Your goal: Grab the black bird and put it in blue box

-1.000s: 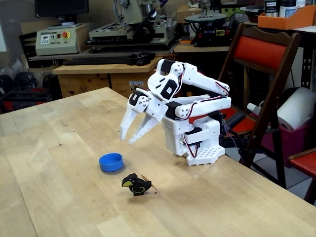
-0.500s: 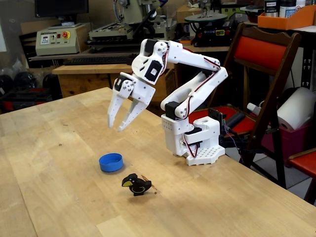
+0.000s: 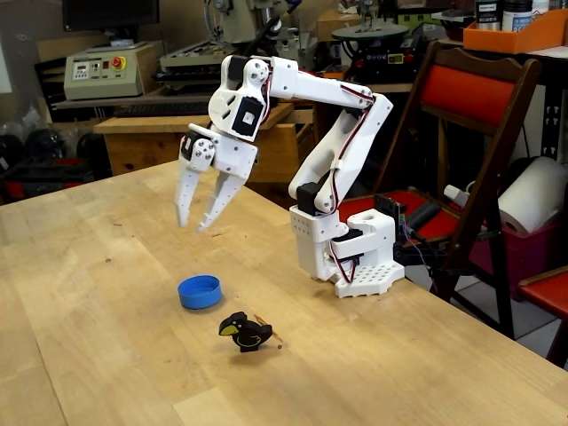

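- The fingers (image 3: 192,224) hang apart and empty, well above the desk (image 3: 89,337).
- The black bird (image 3: 244,332) stands upright on the desk, lower and to the right of them in the fixed view, beak pointing left.
- The blue box (image 3: 199,291) sits just beside the bird, between it and the fingers.
- There is open room around the bird; its depth from the fingers is hard to judge.
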